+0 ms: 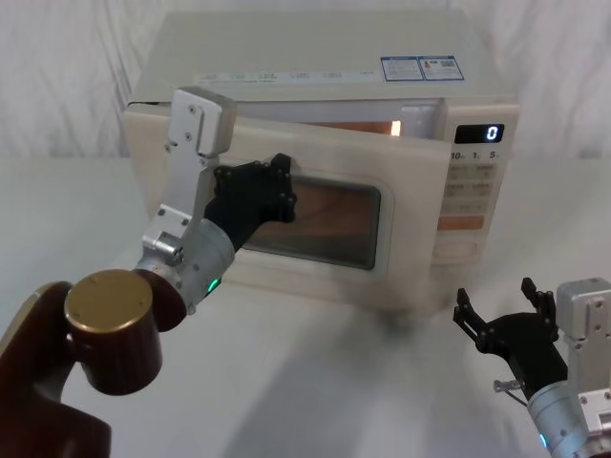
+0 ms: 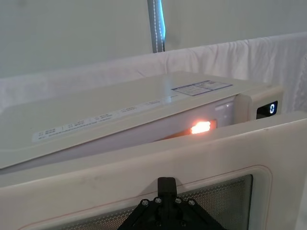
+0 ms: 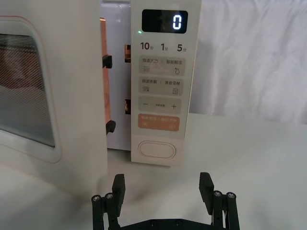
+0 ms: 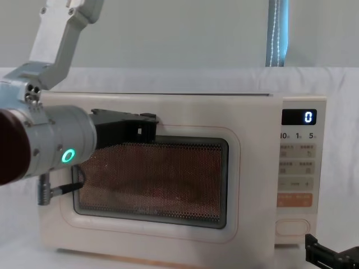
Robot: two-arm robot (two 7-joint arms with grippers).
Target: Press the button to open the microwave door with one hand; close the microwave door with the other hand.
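My left pincer against ajar microwave door, finger state untellable. My right pincer spread apart, low before button.

— What stands behind the work area?
— A white cloth backdrop hangs in soft folds. In the chest view, a pale wall rises above it, crossed by a vertical blue-grey strip.
— And underneath?
— A white tabletop, evenly lit, carrying faint shadows.
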